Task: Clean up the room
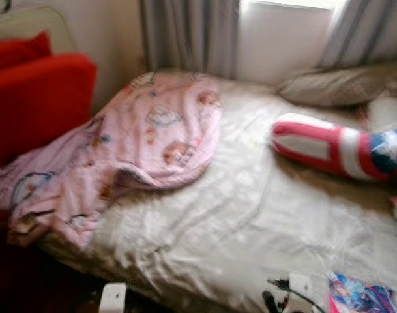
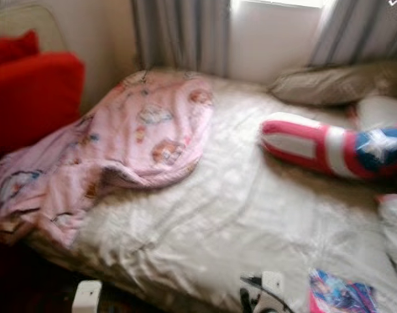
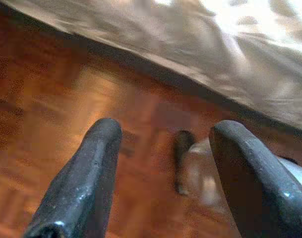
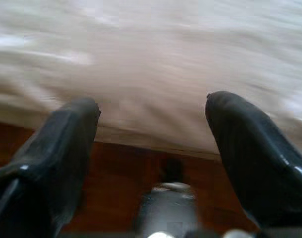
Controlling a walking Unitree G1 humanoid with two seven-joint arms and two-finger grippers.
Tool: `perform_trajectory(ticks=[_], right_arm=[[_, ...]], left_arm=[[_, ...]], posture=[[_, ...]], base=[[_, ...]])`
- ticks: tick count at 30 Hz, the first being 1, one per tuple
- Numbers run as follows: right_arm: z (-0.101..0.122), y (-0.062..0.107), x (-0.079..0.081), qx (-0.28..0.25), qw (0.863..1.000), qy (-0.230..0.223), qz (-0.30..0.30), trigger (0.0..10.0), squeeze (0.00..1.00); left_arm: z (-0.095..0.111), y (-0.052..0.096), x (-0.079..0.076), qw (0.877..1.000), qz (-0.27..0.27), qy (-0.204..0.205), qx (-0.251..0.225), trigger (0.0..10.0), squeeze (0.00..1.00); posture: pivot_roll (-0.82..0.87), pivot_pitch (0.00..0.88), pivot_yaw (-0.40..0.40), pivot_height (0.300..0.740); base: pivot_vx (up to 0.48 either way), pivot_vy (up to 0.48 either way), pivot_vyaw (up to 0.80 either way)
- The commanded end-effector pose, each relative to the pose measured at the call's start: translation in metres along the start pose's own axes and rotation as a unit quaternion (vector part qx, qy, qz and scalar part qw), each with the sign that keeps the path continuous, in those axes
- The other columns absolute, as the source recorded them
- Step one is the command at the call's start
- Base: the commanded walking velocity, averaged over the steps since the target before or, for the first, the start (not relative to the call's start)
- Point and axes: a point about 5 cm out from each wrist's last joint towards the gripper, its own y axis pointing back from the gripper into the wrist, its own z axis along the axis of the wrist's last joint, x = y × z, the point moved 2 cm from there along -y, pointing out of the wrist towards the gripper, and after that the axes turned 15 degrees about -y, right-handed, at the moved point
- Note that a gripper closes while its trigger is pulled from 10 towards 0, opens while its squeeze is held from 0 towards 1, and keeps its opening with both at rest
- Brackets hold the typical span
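A pink cartoon-print blanket (image 1: pixel 139 147) lies crumpled over the bed's left side and hangs off its near left corner. A red, white and blue cushion with a white star (image 1: pixel 341 150) rests on the cream sheet (image 1: pixel 250 215) at the right. A colourful flat item (image 1: pixel 358 293) lies at the bed's near right edge. In the left wrist view my left gripper (image 3: pixel 165 126) is open above the wooden floor (image 3: pixel 51 99) beside the bed's edge. In the right wrist view my right gripper (image 4: pixel 153 101) is open, facing the sheet's side (image 4: pixel 155 59) low down.
A red armchair (image 1: pixel 35 98) stands left of the bed, touching the blanket. A grey pillow (image 1: pixel 341 85) lies at the back right under the window and curtains (image 1: pixel 188 32). A blurred dark and pale shape (image 3: pixel 190 163) sits on the floor.
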Motion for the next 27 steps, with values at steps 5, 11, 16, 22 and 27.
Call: perform_trajectory(ticks=[5,11,16,22,27], right_arm=[[0.0036,0.0034,-0.019,-0.006,1.0,-0.009,-0.027,10.0,0.0],[0.0039,0.0035,-0.0199,-0.006,1.0,-0.014,-0.027,10.0,0.0],[0.0035,0.0036,-0.0201,-0.004,1.0,-0.014,-0.027,10.0,0.0],[0.0025,0.004,-0.0212,-0.003,0.999,-0.014,-0.029,10.0,0.0],[0.0015,0.0042,-0.0211,-0.002,0.999,-0.014,-0.03,10.0,0.0]], left_arm=[[0.0016,-0.0008,-0.0106,1.0,-0.014,-0.002,0.001,10.0,0.0],[0.0021,-0.0009,-0.0105,1.0,-0.014,-0.002,0.001,10.0,0.0],[0.002,-0.0009,-0.0105,1.0,-0.015,-0.002,0.001,10.0,0.0],[0.0017,-0.0008,-0.0108,1.0,-0.017,-0.003,0.001,10.0,0.0],[0.0015,-0.0008,-0.0106,1.0,-0.019,-0.005,0.002,10.0,0.0]], posture=[[0.13,0.042,-0.055,0.74],[0.13,0.039,-0.057,0.74],[0.13,0.037,-0.054,0.74],[0.13,0.029,-0.051,0.74],[0.13,0.021,-0.048,0.74]], base=[[0.0,0.48,0.0],[0.0,0.48,0.0],[0.0,0.48,0.0],[0.0,0.48,0.0],[0.0,0.48,0.0]])
